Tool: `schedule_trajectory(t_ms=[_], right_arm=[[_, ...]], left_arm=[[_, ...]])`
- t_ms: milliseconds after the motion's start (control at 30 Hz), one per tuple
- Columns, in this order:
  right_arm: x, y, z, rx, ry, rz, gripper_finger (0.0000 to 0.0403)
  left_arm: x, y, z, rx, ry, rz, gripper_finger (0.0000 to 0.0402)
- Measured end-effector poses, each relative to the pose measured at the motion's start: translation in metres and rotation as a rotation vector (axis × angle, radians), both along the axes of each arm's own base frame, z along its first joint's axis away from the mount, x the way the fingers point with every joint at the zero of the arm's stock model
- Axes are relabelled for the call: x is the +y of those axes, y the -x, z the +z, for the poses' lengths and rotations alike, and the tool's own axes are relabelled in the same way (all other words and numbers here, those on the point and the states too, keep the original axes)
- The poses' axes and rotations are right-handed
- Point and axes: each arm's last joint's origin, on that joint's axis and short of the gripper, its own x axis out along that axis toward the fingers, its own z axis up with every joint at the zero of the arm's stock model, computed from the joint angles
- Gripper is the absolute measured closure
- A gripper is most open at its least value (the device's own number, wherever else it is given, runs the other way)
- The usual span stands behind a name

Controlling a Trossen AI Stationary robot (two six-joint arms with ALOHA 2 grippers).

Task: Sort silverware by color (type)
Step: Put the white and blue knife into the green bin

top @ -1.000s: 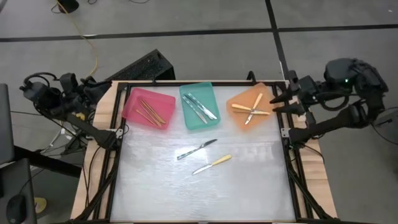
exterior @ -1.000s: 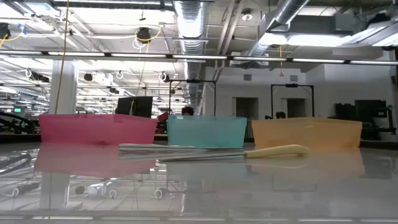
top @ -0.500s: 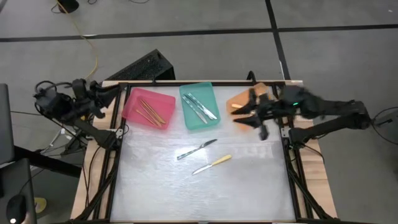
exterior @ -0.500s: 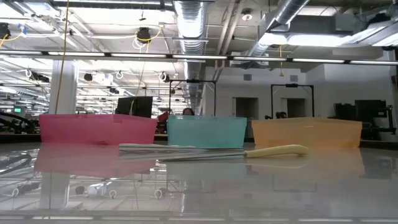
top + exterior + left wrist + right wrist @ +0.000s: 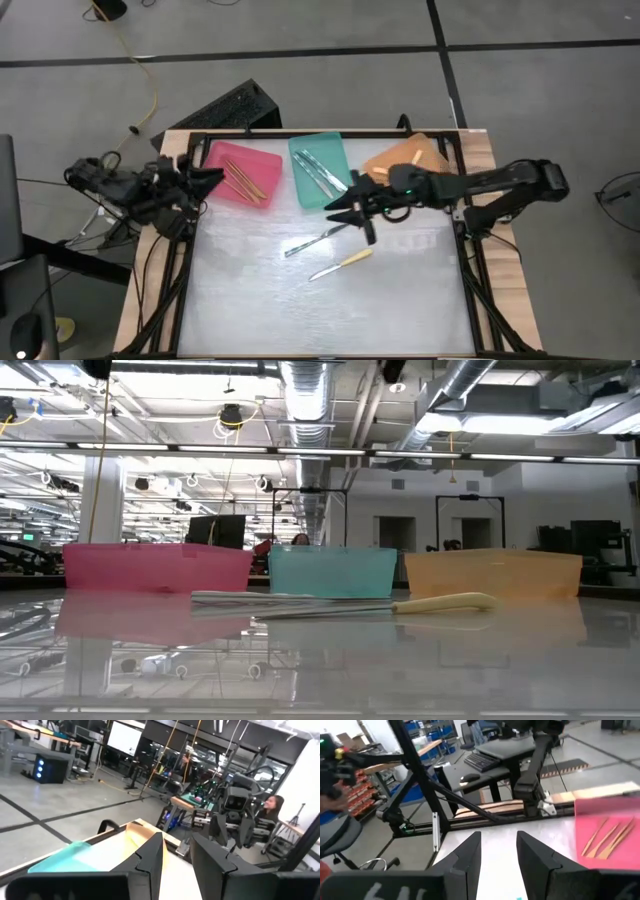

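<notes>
Two loose pieces of silverware lie flat on the table: a silvery one (image 5: 316, 240) and a pale-yellow-handled one (image 5: 342, 263), which also shows in the low view (image 5: 445, 601). Orange-tan pieces lie in the pink tray (image 5: 240, 173) and teal-silver ones in the teal tray (image 5: 320, 170). The orange tray (image 5: 405, 158) is partly hidden by my right arm. My right gripper (image 5: 348, 210) hovers open just near the teal tray, above the silvery piece, with nothing between its fingers (image 5: 499, 855). My left gripper (image 5: 208, 182) is open and empty beside the pink tray's left edge (image 5: 175, 855).
A black frame (image 5: 190, 215) runs round the white table top. The three trays stand in a row along the far edge; the near half of the table holds nothing but the two loose pieces. A keyboard (image 5: 228, 108) lies beyond the left edge, toward the near corner. A person (image 5: 270, 806) sits beyond the table.
My right gripper has swung from outside the table's right edge toward the left, over the orange tray, and down to the middle beside the teal tray. My left gripper has moved right and down to the pink tray's left edge. The loose silverware has not moved.
</notes>
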Motion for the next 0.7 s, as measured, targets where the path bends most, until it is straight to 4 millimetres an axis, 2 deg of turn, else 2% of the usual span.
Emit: schedule_trajectory(t_ms=[133,400,700], right_arm=[[0.001,-0.018,-0.020,0.043,0.001,-0.001,0.0266],[-0.003,-0.040,-0.054,0.150,-0.004,-0.019,0.0263],[0.001,-0.059,-0.088,0.273,-0.010,-0.014,0.0227]], left_arm=[[-0.003,-0.007,-0.014,-0.002,0.004,0.005,0.0318],[-0.008,-0.014,-0.038,0.047,0.016,-0.049,0.0318],[-0.012,-0.019,-0.054,0.065,0.026,-0.107,0.0318]])
